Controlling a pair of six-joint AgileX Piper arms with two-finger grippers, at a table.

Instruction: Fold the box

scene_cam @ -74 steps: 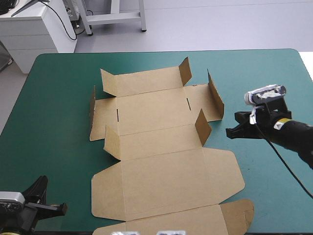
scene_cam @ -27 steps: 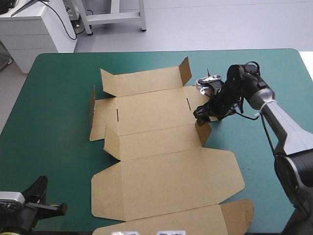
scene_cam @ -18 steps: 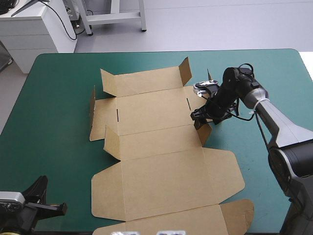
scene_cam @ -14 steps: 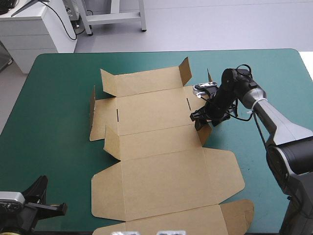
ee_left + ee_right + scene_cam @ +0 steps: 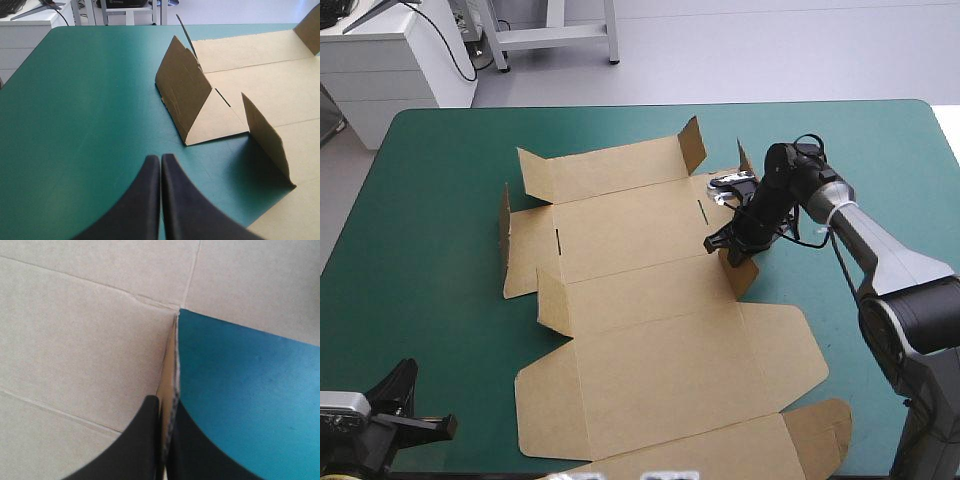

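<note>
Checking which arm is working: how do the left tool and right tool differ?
The left tool is shut on nothing; the right tool is shut on a raised flap of the box. The left tool hangs over bare cover, off the box; the right tool is at the box's right side. Both are shut.

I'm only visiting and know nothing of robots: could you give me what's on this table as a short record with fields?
Table: teal-green cover
Thing: brown box, a cut sheet lying mostly flat, several small flaps standing up
Right gripper: shut on the box, pinching one upright flap at the sheet's right side
Left gripper: shut, holding nothing, near the table's near left corner, apart from the box
Stage: walls not yet tucked
</note>
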